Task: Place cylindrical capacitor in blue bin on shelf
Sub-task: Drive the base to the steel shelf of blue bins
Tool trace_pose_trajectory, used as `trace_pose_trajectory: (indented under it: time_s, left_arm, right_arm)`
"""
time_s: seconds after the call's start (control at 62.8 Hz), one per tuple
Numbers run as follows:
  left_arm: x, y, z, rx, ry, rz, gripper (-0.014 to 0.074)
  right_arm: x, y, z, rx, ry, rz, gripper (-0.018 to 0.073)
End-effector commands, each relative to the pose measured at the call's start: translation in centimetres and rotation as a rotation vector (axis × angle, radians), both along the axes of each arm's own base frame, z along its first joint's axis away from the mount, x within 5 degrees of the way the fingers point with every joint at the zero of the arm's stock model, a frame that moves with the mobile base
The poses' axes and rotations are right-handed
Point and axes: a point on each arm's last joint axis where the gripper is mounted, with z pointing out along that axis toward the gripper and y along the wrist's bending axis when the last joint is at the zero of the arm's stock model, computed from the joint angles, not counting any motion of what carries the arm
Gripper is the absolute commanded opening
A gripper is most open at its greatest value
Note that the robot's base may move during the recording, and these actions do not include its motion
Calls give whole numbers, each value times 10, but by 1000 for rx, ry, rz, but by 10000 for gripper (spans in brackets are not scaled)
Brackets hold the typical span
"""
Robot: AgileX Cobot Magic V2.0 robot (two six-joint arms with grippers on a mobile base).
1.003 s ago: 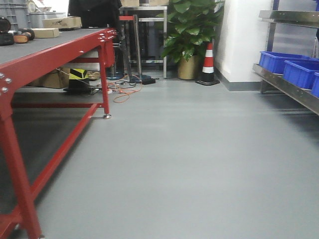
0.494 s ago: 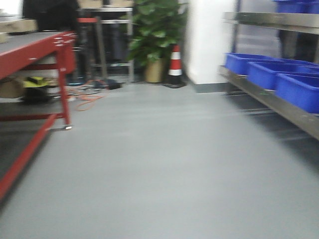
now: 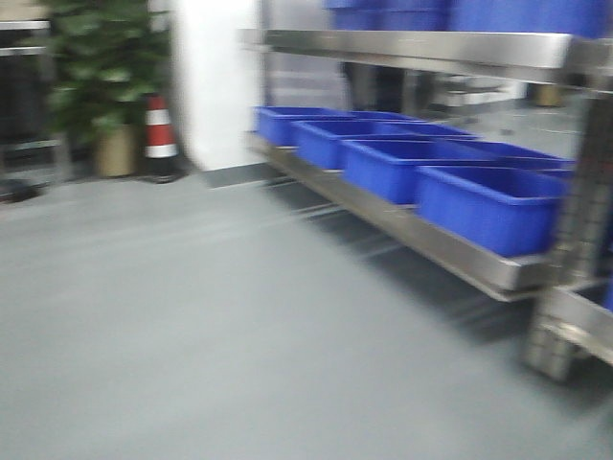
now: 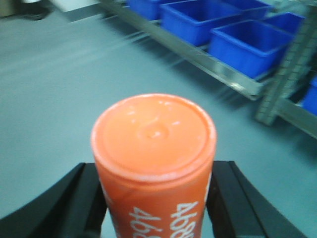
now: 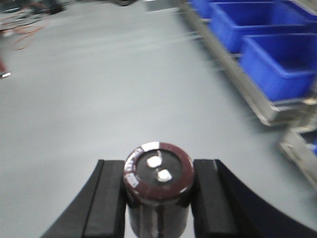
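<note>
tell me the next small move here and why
Probably roll the base closer to the shelf: the left gripper is shut on an orange cylinder, the right gripper on the cylindrical capacitor, but the blue bins sit across the floor, seemingly beyond reach.

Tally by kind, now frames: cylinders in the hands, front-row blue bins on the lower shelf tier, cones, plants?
Cylinders: 2, the orange cylinder in the left hand and the dark cylinder in the right hand
Front-row blue bins on the lower shelf tier: 4
Traffic cone: 1
Potted plant: 1
Total: 8
</note>
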Motion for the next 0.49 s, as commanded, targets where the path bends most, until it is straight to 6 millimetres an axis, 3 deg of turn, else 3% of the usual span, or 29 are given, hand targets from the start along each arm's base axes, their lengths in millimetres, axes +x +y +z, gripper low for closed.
trace_pose_trajectory:
  time_s: [0.0, 0.478]
  left_arm:
    - [0, 0, 4, -14, -31, 5, -111]
    - [0, 0, 4, -14, -31, 5, -111]
  right_arm:
    - [-2, -1, 6, -1, -41, -6, -162]
    - [-2, -1, 6, -1, -41, -6, -162]
